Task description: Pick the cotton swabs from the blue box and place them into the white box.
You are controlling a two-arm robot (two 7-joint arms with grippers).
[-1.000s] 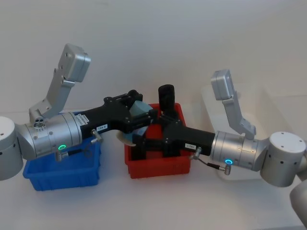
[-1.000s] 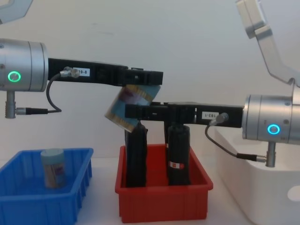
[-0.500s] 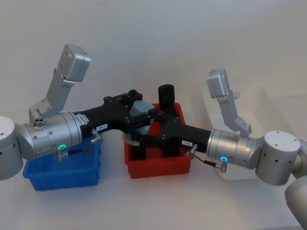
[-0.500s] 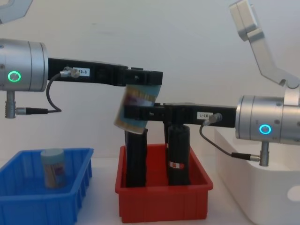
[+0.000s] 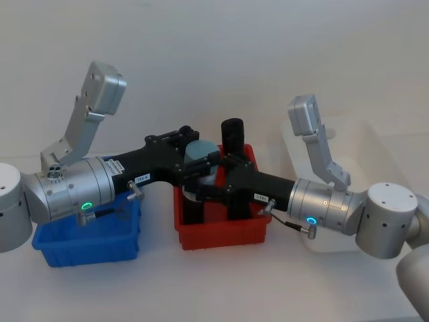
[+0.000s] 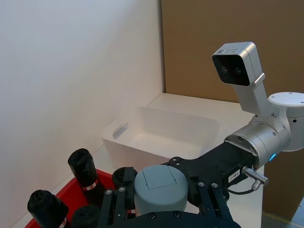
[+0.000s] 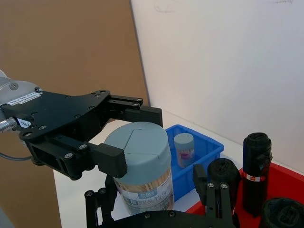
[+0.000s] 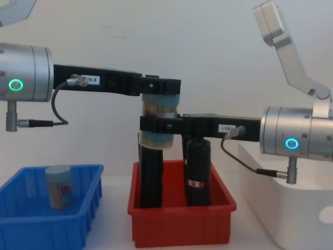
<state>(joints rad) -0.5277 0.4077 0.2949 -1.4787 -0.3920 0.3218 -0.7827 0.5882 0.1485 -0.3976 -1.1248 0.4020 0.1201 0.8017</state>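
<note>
- Above the red bin (image 8: 182, 226), at its 11 o'clock corner in the head view, one tub of cotton swabs (image 8: 160, 112) hangs upright in the air, clear of the bin's floor.
- The left gripper (image 8: 161, 87) reaches in from 9 o'clock and is clamped around the tub's pale blue lid.
- The right gripper (image 8: 158, 124) comes in from 3 o'clock, lower down, and is open around the tub's clear body just below the label.
- The two grippers sit one above the other on the same tub, close together.
- Black cylinders (image 8: 197, 177) stand upright in the red bin, directly beneath the right gripper.
- The blue box (image 8: 21, 224) lies at 9 o'clock of the red bin, with a second tub (image 8: 58, 186) standing upright inside.
- The white box (image 8: 296, 219) lies at 3 o'clock of the red bin, under the right arm.
</note>
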